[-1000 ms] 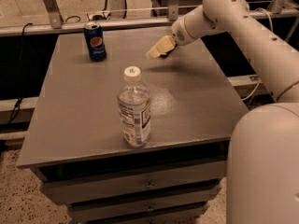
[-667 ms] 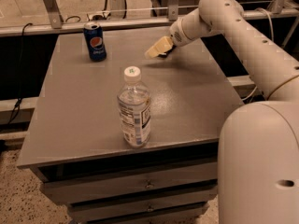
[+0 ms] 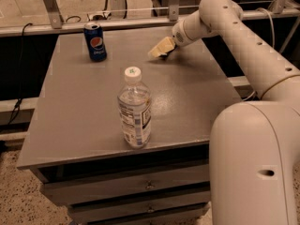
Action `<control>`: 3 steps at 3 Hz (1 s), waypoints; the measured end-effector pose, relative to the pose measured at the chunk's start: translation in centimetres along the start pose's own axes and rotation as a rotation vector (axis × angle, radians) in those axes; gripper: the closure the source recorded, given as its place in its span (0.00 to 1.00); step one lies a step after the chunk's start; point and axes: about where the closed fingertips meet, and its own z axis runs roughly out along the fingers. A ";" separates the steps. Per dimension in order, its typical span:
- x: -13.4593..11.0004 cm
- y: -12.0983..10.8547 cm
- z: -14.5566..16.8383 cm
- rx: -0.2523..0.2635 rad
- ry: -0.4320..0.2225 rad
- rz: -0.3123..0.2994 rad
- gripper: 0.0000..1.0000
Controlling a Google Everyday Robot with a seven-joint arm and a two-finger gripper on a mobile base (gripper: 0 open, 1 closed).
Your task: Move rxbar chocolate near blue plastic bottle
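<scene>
So, gripper (image 3: 161,49) hangs low over the table (image 3: 70,116), 1 o'clock from the water bottle (image 3: 134,111); open or closed, can't tell.

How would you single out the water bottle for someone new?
On the grey table, near its front edge, stands the blue plastic bottle. It is clear, white-capped and tallest; the Pepsi can is short and blue at the back left, the gripper at the back right.

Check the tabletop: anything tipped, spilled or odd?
Nothing tipped or spilled: the clear plastic water bottle and blue Pepsi can stand upright on the grey table. The gripper hangs low over the far side. No black-wrapped bar shows anywhere.
</scene>
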 end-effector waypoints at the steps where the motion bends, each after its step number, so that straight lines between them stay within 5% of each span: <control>1: 0.7 -0.5 0.2 0.003 0.023 -0.011 0.17; 3: 1.3 -0.5 0.4 -0.015 0.045 -0.023 0.64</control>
